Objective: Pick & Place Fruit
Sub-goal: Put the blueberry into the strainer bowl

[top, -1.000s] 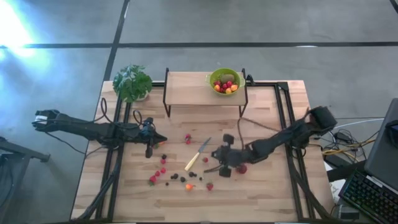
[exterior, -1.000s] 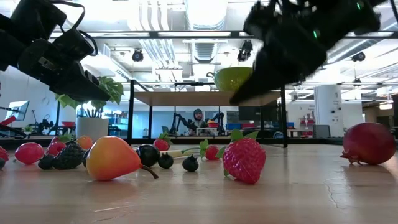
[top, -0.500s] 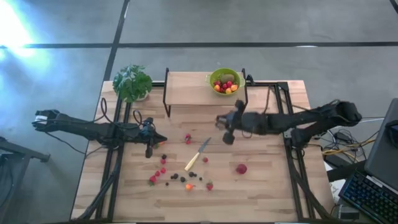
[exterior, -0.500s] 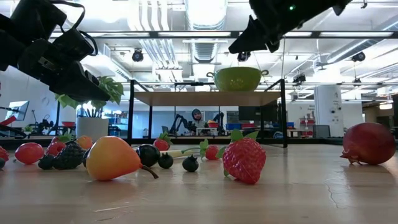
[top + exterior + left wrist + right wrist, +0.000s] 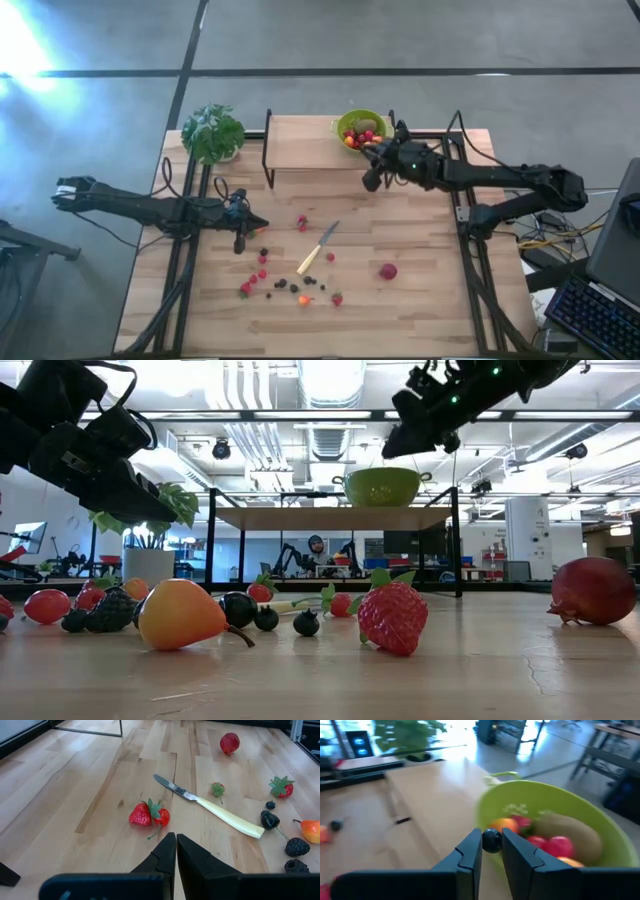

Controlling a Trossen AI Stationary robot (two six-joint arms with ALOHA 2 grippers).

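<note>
My right gripper hovers at the near rim of the green bowl, which stands on the raised shelf; it is shut on a small dark berry. The bowl holds a brown-green kiwi and red and orange pieces. Red strawberries, dark berries and an orange piece lie scattered on the table's near middle, with a bigger red fruit apart to the right. My left gripper hangs shut above the table's left part, short of two red pieces. My right gripper pinches the dark berry between its two fingertips. The fingers come from the table's right, slanting a little downward. The berry is lifted clear of the table, level with the bowl's rim.
A pale-handled knife lies slanted among the fruit. A leafy potted plant stands at the far left corner. The shelf's dark legs rise from the table's far part. Bare wood lies to the right of the bigger red fruit.
My right gripper has risen from low over the table's near middle and travelled toward the far edge, ending at the green bowl on the shelf. The bigger red fruit stayed where it was. My left arm has kept still.
</note>
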